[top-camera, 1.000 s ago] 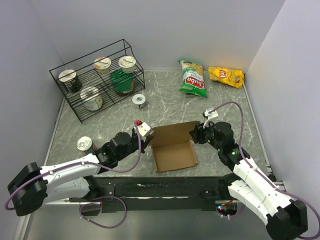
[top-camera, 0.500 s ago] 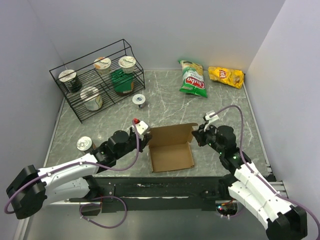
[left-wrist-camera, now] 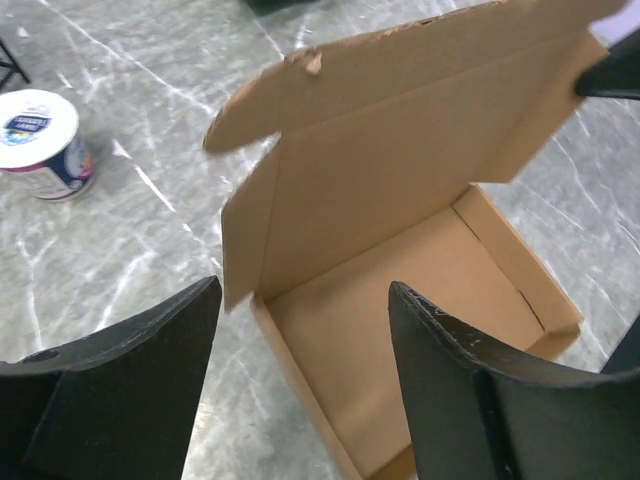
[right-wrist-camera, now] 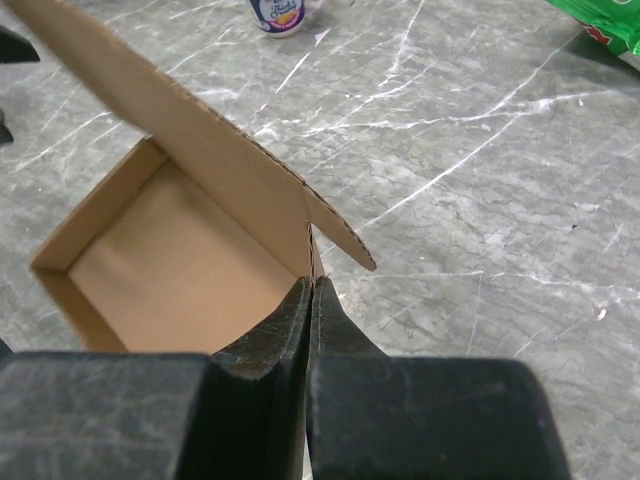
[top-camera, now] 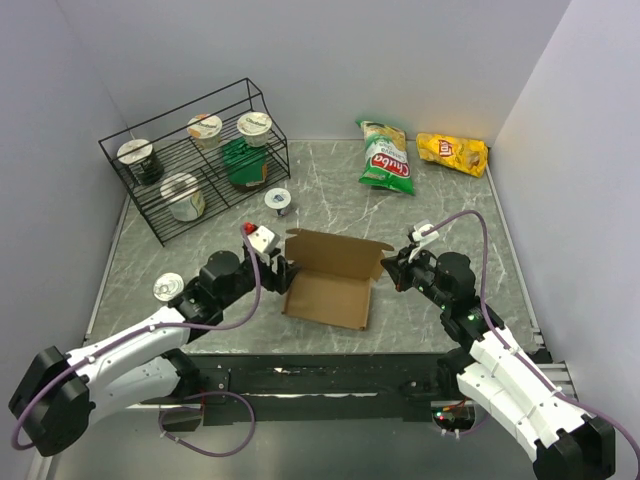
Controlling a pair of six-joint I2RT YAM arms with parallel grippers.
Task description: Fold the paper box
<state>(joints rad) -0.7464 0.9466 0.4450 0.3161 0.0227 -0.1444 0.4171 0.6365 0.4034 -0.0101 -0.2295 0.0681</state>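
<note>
Paper box [top-camera: 328, 285] sits near-centre of table [top-camera: 450, 200], btwn the two grippers. Long axis runs left-right, right end skewed a bit toward the arms. Open side faces up; lid on far edge is raised & leans back, w/ a small tab at each end. Left gripper [top-camera: 282, 270] is just beside box's left end, jaws wide, nothing in them. Right gripper [top-camera: 391, 270] is at the right end, fingers pressed tight together on the raised lid's side flap by the lid corner. Small cup [top-camera: 279, 200] stands behind box, apart from it
</note>
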